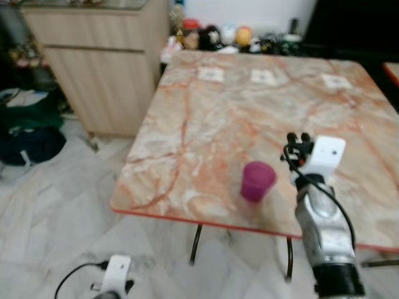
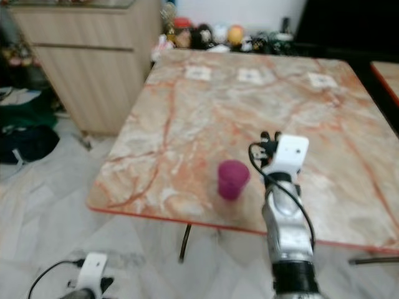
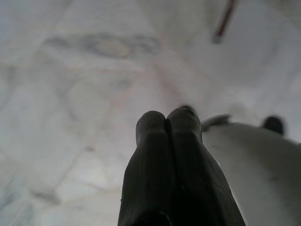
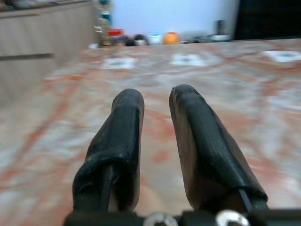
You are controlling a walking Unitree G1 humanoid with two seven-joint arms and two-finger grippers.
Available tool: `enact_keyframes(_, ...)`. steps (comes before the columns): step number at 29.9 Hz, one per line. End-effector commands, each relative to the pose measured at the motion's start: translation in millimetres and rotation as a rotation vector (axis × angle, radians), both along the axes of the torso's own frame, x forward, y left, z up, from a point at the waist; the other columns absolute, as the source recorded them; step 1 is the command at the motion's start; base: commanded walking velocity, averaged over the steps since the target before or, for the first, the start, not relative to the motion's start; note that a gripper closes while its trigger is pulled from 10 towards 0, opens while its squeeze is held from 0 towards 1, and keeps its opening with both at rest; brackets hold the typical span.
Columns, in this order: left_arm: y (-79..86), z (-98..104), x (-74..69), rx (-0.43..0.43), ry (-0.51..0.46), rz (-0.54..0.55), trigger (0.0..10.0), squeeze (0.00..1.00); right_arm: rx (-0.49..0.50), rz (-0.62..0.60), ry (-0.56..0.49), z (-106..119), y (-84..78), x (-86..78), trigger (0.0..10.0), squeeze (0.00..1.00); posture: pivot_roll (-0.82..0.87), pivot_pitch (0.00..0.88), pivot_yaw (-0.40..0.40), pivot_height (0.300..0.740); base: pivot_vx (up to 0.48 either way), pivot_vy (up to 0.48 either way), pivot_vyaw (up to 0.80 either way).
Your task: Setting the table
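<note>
Your left tool point(image 3: 167, 141) hangs low over the floor, fingers pressed together. The small magenta plastic cup point(image 1: 257, 180) stands upright near the front edge of the pink-veined marble bench point(image 1: 206, 118); it looks light and stiff, so pinch its wall gently. Just beside it, your right tool point(image 4: 157, 136) is apart and empty. Blur hides the cup's rim and contents.

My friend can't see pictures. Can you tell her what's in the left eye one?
A purple cup stands near the front edge of a marble table, with nothing in it that can be made out. The robot's right arm reaches over the table just right of the cup, its pincer open and empty. A wooden cabinet stands behind on the left.
</note>
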State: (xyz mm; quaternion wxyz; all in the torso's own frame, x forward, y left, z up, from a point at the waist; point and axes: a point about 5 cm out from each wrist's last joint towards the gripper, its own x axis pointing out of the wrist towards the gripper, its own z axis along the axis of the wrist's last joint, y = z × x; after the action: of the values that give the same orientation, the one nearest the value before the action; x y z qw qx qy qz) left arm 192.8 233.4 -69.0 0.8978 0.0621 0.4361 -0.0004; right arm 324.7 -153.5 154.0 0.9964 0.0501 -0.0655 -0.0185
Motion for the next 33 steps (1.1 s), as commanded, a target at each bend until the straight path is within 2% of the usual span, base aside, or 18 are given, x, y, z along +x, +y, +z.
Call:
enact_keyframes(1,-3.5,-4,-5.9,-0.006,0.024,-0.003,10.0,0.0,0.028,-0.052,-0.022,7,-12.5,-9.6,10.0,0.95,0.08,0.067,-0.005,0.74,0.0,0.0,0.0)
enact_keyframes(2,-3.6,-4,-6.0,-0.005,0.025,-0.006,10.0,0.0,0.03,-0.055,-0.024,8,-12.6,-11.7,10.0,0.95,0.08,0.066,-0.006,0.74,0.0,0.0,0.0)
enact_keyframes(3,-3.6,-4,-6.2,-0.004,0.026,-0.008,10.0,0.0,0.025,-0.058,-0.03,11,-11.2,-16.7,10.0,1.0,0.08,0.062,-0.006,0.74,0.0,0.0,0.0)
enact_keyframes(9,-3.3,-5,-7.0,-0.002,0.028,-0.017,10.0,0.0,0.066,-0.063,-0.027,19,0.0,-37.8,10.0,0.98,0.07,0.054,-0.004,0.74,0.0,0.0,0.0)
enact_keyframes(10,-3.3,-5,-7.0,0.0,0.03,-0.022,10.0,0.0,0.095,-0.055,-0.012,20,4.4,-41.8,10.0,0.79,0.07,0.052,-0.004,0.74,0.0,0.0,0.0)
enact_keyframes(11,-3.3,-5,-7.0,0.0,0.03,-0.024,10.0,0.0,0.111,-0.051,-0.003,21,6.3,-43.3,10.0,0.79,0.07,0.051,-0.004,0.74,0.0,0.0,0.0)
enact_keyframes(12,-3.2,-5,-7.0,0.0,0.03,-0.026,10.0,0.0,0.142,-0.044,0.013,23,9.8,-45.4,10.0,0.0,0.06,0.049,-0.004,0.74,0.0,0.0,0.0)
enact_keyframes(15,-3.3,-4,-6.9,0.0,0.03,-0.028,10.0,0.0,0.16,-0.043,0.04,28,13.5,-47.8,10.0,0.0,0.06,0.049,-0.004,0.74,0.0,0.0,0.0)
enact_keyframes(18,-3.2,-4,-7.0,0.002,0.031,-0.03,10.0,0.0,0.292,-0.045,0.107,32,21.8,-52.2,10.0,0.0,0.06,0.049,-0.007,0.74,0.0,0.0,0.0)
enact_keyframes(19,-3.2,-4,-7.0,0.002,0.031,-0.03,10.0,0.0,0.292,-0.045,0.107,32,21.8,-52.2,10.0,0.0,0.06,0.049,-0.007,0.74,0.0,0.0,0.0)
enact_keyframes(21,-3.1,-4,-6.7,0.002,0.031,-0.031,10.0,0.0,0.342,-0.08,0.188,30,22.2,-52.3,10.0,0.0,0.06,0.059,-0.009,0.74,0.0,0.0,0.0)
enact_keyframes(26,-3.1,-4,-6.4,0.0,0.03,-0.027,10.0,0.0,0.317,-0.082,0.286,25,20.7,-51.2,10.0,0.0,0.06,0.063,-0.014,0.74,0.0,0.0,0.0)
enact_keyframes(28,-3.0,-4,-6.4,0.0,0.03,-0.024,10.0,0.0,0.262,-0.067,0.352,21,20.4,-53.7,10.0,0.0,0.06,0.065,-0.016,0.74,0.0,0.0,0.0)
enact_keyframes(31,-3.0,-4,-6.4,-0.001,0.03,-0.023,10.0,0.0,0.251,-0.039,0.375,20,22.4,-55.1,10.0,0.0,0.06,0.066,-0.016,0.74,0.0,0.0,0.0)
enact_keyframes(33,-3.5,-4,-6.3,-0.003,0.03,-0.023,10.0,0.0,0.221,0.038,0.42,17,28.7,-56.9,10.0,0.0,0.06,0.065,-0.017,0.74,0.0,0.0,0.0)
